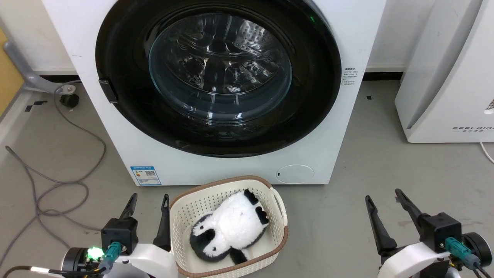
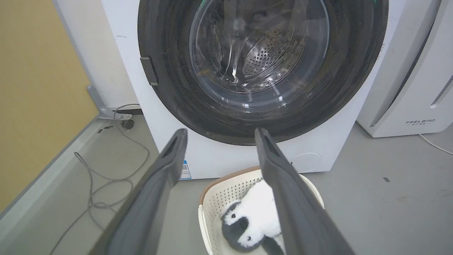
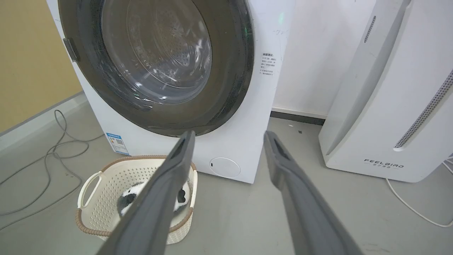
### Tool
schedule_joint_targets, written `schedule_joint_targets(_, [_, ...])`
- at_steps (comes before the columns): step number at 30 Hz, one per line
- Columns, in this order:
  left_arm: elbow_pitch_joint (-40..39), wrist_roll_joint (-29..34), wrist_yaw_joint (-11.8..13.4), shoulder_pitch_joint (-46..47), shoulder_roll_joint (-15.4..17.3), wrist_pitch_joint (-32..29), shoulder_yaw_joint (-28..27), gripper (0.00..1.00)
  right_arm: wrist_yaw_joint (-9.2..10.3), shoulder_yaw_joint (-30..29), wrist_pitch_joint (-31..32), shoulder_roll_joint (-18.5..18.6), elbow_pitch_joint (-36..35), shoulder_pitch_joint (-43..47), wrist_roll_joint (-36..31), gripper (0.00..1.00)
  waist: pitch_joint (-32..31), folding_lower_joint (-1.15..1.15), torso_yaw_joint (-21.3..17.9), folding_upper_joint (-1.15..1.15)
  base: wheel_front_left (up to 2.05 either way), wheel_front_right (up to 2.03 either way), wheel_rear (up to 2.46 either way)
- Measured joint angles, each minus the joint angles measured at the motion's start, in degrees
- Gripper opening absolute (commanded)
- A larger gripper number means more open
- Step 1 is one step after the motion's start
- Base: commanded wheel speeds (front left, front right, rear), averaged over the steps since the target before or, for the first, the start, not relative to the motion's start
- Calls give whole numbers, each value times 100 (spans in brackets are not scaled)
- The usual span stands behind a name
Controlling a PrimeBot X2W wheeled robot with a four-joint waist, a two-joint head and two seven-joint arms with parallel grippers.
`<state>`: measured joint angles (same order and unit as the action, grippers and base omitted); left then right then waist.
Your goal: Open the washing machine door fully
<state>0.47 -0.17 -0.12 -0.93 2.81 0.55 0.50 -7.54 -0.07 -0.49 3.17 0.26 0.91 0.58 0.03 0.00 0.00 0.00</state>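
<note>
Dark fingers on both arms are spread wide, nothing between them. Left gripper (image 1: 150,196) sits low in front of the washing machine (image 1: 231,170), below the corner with the blue label (image 1: 145,175), fingers aimed at the machine front. Right gripper (image 1: 382,194) is at the same level, out past the machine's opposite front corner, over bare grey floor (image 1: 339,224).

Cream perforated basket (image 1: 227,179) with a brown rim stands on the floor right in front of the machine, under the door. Can't tell if it touches the machine base. The left gripper's inner finger is just beside the basket rim. A black-and-white plush toy (image 1: 231,224) lies inside.

Washing machine door (image 1: 218,69) is closed, flush on the machine front: glossy black ring, clear glass bowl in the middle, steel drum visible through it. A small dark tab (image 1: 108,90) sits on the door edge on the label side. Neither gripper touches the door.

A round flap (image 1: 295,173) is on the machine's lower front, opposite the label.

Grey cables (image 1: 58,181) trail on the floor off the machine's label side. A white smooth appliance (image 1: 444,77) stands beside the machine on the flap side.
</note>
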Motion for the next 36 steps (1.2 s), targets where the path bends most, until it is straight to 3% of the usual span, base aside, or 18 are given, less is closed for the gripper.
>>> schedule_joint_targets(22, [76,-10,15,1,0,247,181,100,0,44,-215,237,16,-20,572,100,124,1,32,0,0,0,0])
schedule_joint_targets(36, [85,-43,34,86,0,414,302,100,0,24,-158,660,0,-638,1595,100,396,1,73,0,0,0,0])
